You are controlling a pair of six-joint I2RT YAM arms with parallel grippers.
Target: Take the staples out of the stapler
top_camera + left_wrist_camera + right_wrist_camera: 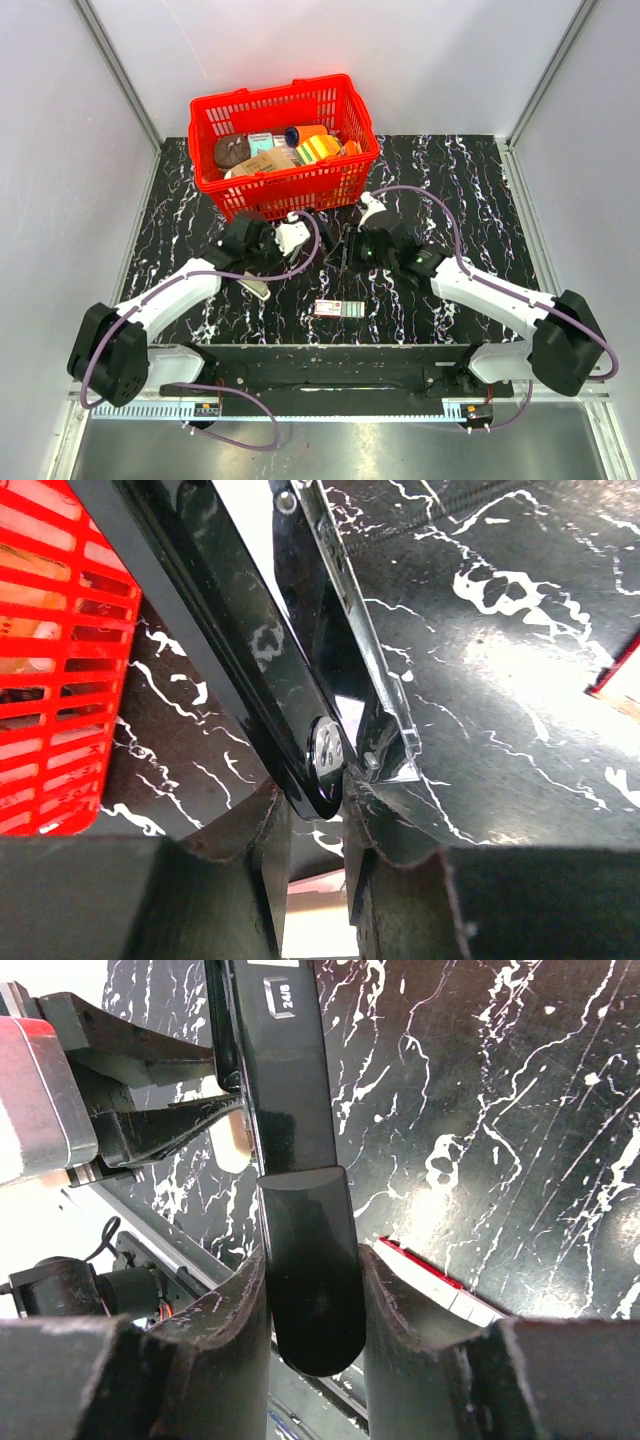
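The black stapler (333, 242) is held above the marbled table between both grippers. In the left wrist view its black top arm (230, 630) and its metal staple rail (365, 640) spread apart from the hinge, so it is opened. My left gripper (315, 825) is shut on the hinge end; in the top view it (290, 240) is left of the stapler. My right gripper (312, 1300) is shut on the rounded end of the black arm (300, 1160); in the top view it (358, 250) is right of the stapler. I cannot see any staples in the rail.
A red basket (270, 96) full of goods stands at the back, close behind the left gripper (60, 630). A small red and white staple box (340, 308) lies near the front edge (440, 1285). A small pale object (256, 290) lies under the left arm.
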